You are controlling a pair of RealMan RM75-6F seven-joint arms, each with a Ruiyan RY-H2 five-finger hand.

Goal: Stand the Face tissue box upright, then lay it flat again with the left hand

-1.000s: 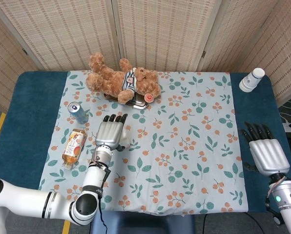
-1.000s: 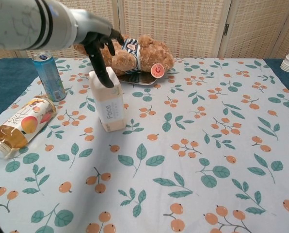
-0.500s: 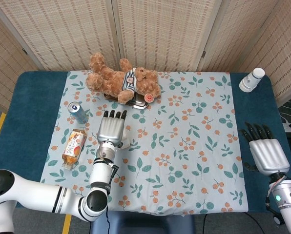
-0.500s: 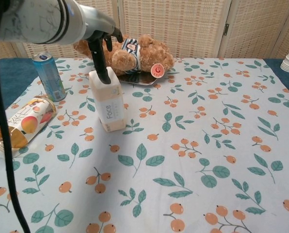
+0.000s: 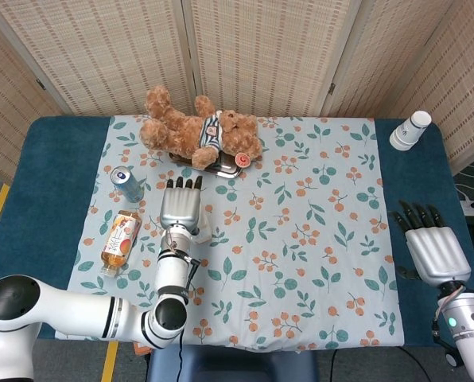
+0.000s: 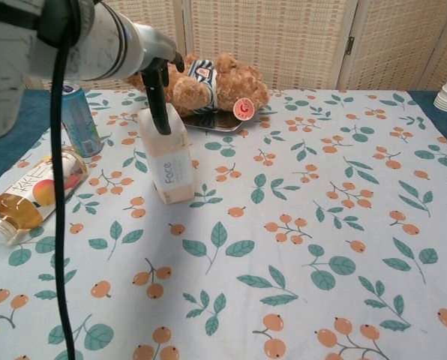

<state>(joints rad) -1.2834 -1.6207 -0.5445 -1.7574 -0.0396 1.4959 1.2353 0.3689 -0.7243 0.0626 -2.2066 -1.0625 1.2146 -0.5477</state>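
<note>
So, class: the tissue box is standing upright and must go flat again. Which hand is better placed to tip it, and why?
The left hand: its fingers already rest on top of the Face tissue box. The right hand lies far off at the table's other edge.

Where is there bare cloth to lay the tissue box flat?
Open cloth lies right of the Face tissue box, stretching toward the right hand. Left is crowded: can, lying bottle. Behind sits the teddy bear on its tray. The left hand touches the box top.
</note>
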